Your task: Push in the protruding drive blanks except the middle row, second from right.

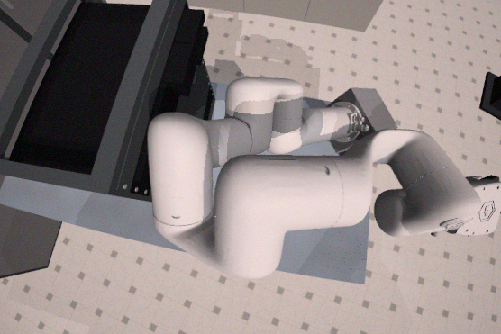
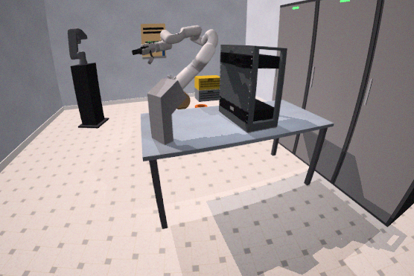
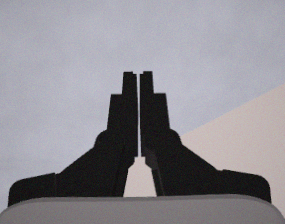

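In the room, tall grey-brown cabinets [image 2: 342,76] with smooth flat doors and dark upright edges stand behind a blue-grey table [image 1: 333,250] [image 2: 193,125], whose flat slab rests on straight dark legs. The floor [image 1: 315,309] [image 2: 112,173] is pale, patterned with small grey squares.

On the table stands the rack [image 1: 139,70] [image 2: 281,88], an upright, box-shaped frame of dark grey bars with square corners and a row of small dots down one post. Across the table from it rises the angular grey pedestal [image 1: 380,115] [image 2: 160,114], its faces flat and its top slanted. The arm [image 1: 270,192] [image 2: 197,59] is smooth and off-white, with rounded, tubular links bending high over the table.

Black, blocky shapes [image 1: 194,48] stand out in steps from the rack's front, on the side facing the pedestal; single drive blanks are too dark to tell apart. The black claw [image 2: 135,51] [image 3: 138,89], with stepped, slim fingers, is together with nothing clamped, a thin slit showing between them. It points away from the rack, and the rack with its chassis lies behind it, well apart.
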Robot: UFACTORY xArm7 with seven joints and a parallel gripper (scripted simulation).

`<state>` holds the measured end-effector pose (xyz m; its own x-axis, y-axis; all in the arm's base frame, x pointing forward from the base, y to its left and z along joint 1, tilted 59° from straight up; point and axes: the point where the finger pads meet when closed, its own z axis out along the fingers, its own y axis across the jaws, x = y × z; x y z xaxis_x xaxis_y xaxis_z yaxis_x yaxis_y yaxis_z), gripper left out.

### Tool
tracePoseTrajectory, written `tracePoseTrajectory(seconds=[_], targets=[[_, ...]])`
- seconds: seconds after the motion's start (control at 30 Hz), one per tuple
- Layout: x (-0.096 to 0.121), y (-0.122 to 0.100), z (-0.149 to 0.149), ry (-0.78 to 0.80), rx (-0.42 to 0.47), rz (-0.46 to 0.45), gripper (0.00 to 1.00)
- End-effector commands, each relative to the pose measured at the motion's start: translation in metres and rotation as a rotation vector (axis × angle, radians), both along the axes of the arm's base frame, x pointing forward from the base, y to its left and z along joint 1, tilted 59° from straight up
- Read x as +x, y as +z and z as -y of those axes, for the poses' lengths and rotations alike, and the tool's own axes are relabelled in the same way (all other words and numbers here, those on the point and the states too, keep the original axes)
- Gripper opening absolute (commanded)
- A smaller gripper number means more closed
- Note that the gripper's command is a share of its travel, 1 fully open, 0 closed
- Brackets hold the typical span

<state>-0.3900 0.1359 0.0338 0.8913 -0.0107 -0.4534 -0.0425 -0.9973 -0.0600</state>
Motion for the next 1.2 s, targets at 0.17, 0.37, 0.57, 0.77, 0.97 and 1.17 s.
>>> tracePoseTrajectory(seconds=[0.17,0.37,0.57,0.77,0.97,1.17], targets=[[0.025,-0.025,-0.006,0.144,0.168,0.079,0.0],[0.045,-0.041,-0.007,0.256,0.228,0.176,0.0],[0.059,-0.052,-0.006,0.335,0.256,0.241,0.0],[0.082,-0.067,-0.001,0.457,0.279,0.338,0.0],[0.105,-0.081,0.007,0.585,0.28,0.428,0.0],[0.12,-0.09,0.014,0.673,0.269,0.482,0.0]])
